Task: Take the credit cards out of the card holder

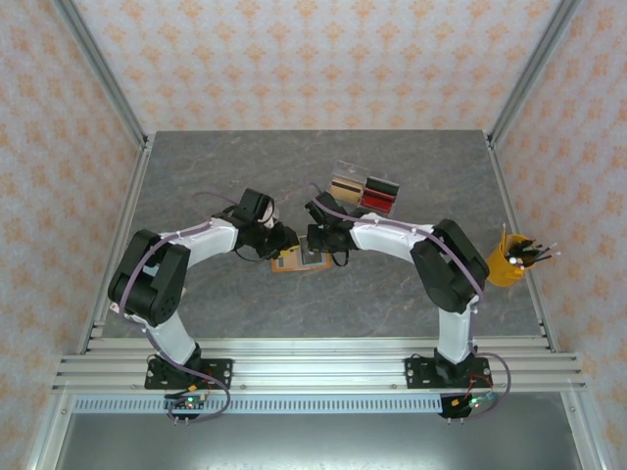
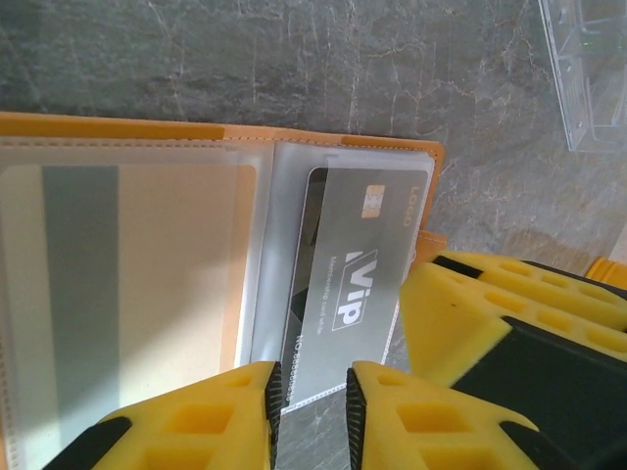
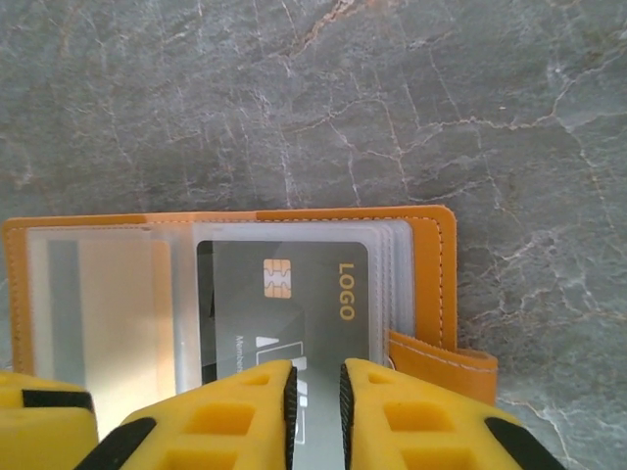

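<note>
The card holder [image 1: 297, 260] lies open on the bench [image 1: 392, 304] between the arms, the left claw [image 2: 310, 392] open above it, probably to steady it, while the right claw [image 3: 314, 401] hovers open over the grey credit card [image 3: 294, 284], apparently to draw it free

Grey card [image 2: 358, 284] in orange card holder [image 2: 118, 127]

The grey card [image 3: 294, 294] in a clear sleeve of the card holder [image 3: 431, 257] bears "LOGO" in gold letters beside its chip, and below that a white word beginning "Member", partly hidden. The left wrist view shows "VIP" in large white letters across it; a line of small print along its edge is too small to read.
</note>
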